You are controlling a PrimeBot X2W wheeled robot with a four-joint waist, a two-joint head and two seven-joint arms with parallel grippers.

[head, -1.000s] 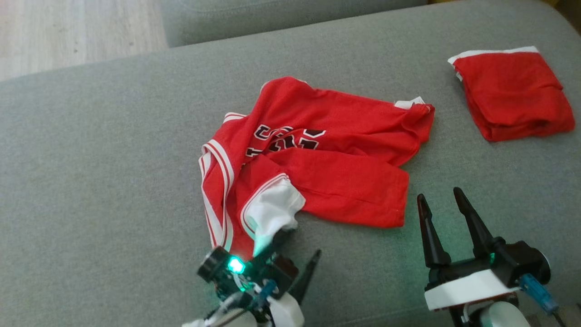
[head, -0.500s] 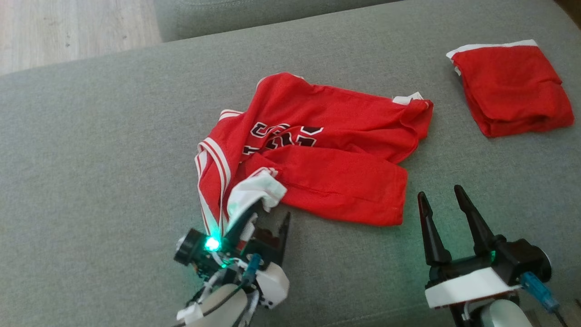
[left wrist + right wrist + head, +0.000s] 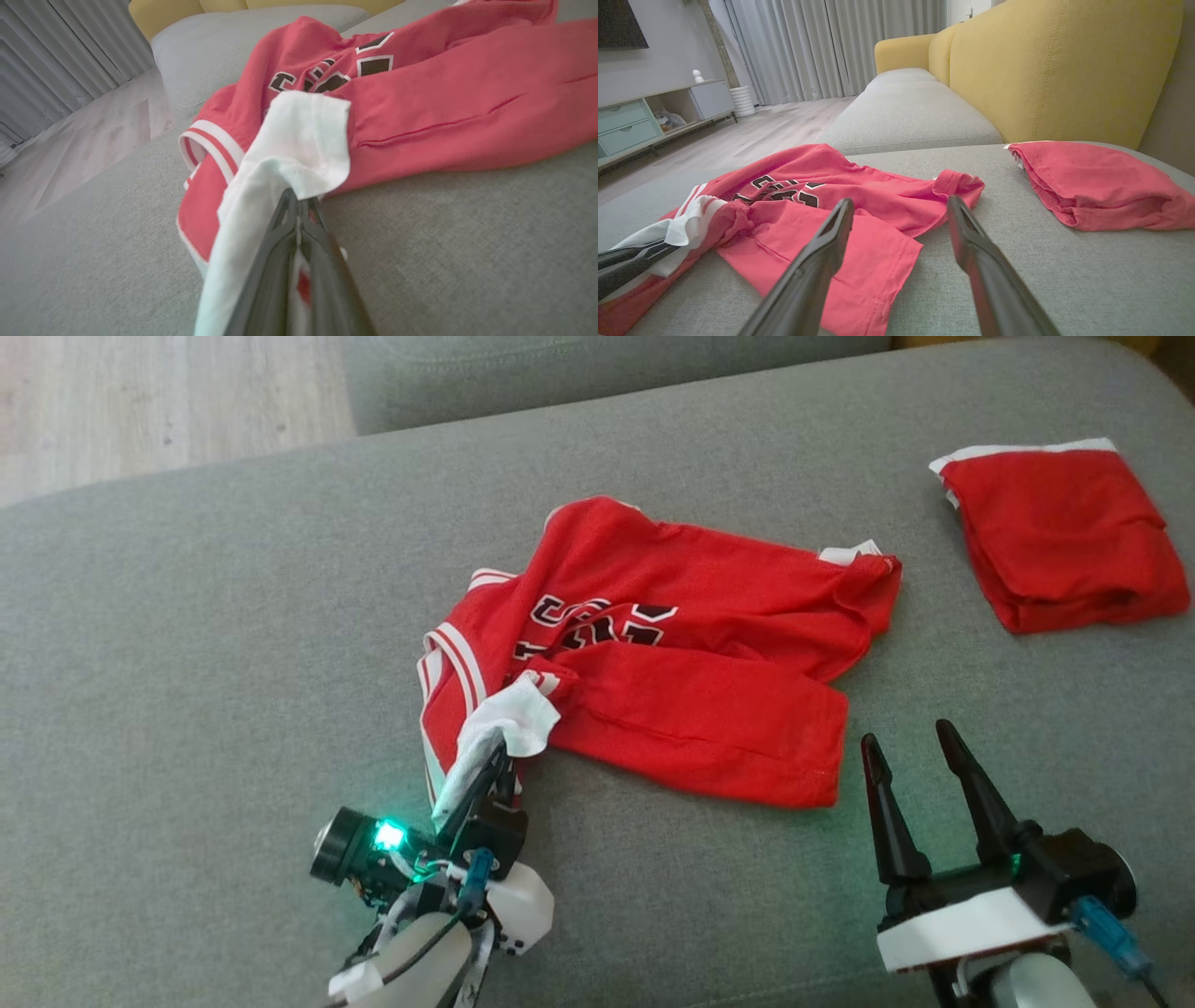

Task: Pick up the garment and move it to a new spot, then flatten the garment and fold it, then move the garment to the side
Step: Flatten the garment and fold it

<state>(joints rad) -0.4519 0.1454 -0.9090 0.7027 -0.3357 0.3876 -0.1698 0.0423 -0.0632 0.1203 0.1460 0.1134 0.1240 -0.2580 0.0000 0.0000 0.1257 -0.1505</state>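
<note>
Grey woven sofa cushion point(image 3: 187, 616) carries a crumpled red jersey with black lettering and white trim point(image 3: 691, 616) at centre, with a folded red cloth point(image 3: 1064, 541) well apart at far right. Left gripper point(image 3: 498, 761) jaws clamped on the jersey's white near-left corner; right gripper point(image 3: 906, 733) jaws apart near the hem, open cushion around it.

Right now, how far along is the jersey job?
Early. Done: the left gripper is shut on the jersey at its white edge. In hand: the pick-up; most of it lies crumpled on the couch. Left: moving, flattening, folding, setting aside. The right gripper hovers open nearby. A folded red garment lies far right.
</note>
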